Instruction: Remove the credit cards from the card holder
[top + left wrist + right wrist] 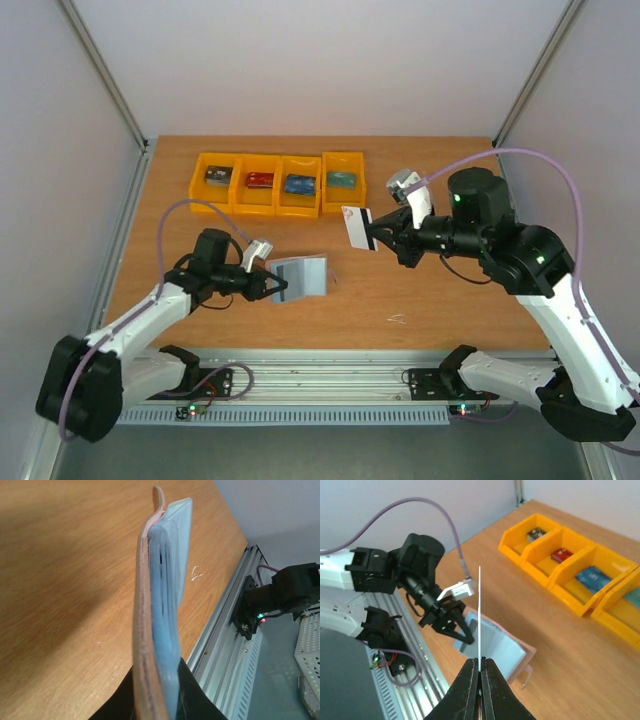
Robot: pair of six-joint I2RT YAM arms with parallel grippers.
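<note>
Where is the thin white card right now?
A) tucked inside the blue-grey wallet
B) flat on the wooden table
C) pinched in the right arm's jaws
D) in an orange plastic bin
C: the thin white card stands edge-on, pinched between the right arm's shut jaws.

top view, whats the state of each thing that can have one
card holder, open, one edge clamped by left gripper
card, out of card holder, held up in the air
left gripper, shut on card holder
right gripper, shut on card
bins, each holds one small item
</note>
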